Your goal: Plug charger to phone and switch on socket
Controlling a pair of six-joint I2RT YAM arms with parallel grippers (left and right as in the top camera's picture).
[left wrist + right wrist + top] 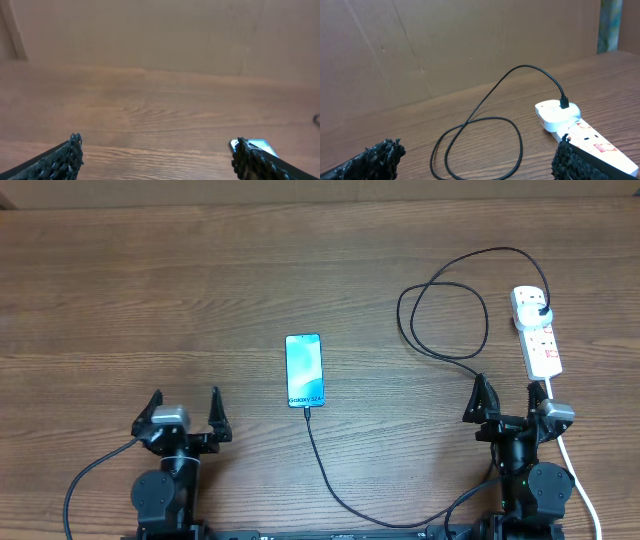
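The phone [304, 370] lies face up in the table's middle, its blue-teal screen lit; a corner of it shows in the left wrist view [262, 146]. The black charger cable [330, 475] meets the phone's near end, runs along the front and loops [445, 315] to its plug [541, 311] in the white power strip [537, 335] at the right. The right wrist view shows the loop [480, 145], plug [564, 103] and strip [592, 145]. My left gripper [185, 412] is open and empty, left of the phone. My right gripper [505, 402] is open and empty, just before the strip.
The strip's thick white cord [580, 480] runs down the right side past my right arm. A brown cardboard wall [460, 45] stands behind the wooden table.
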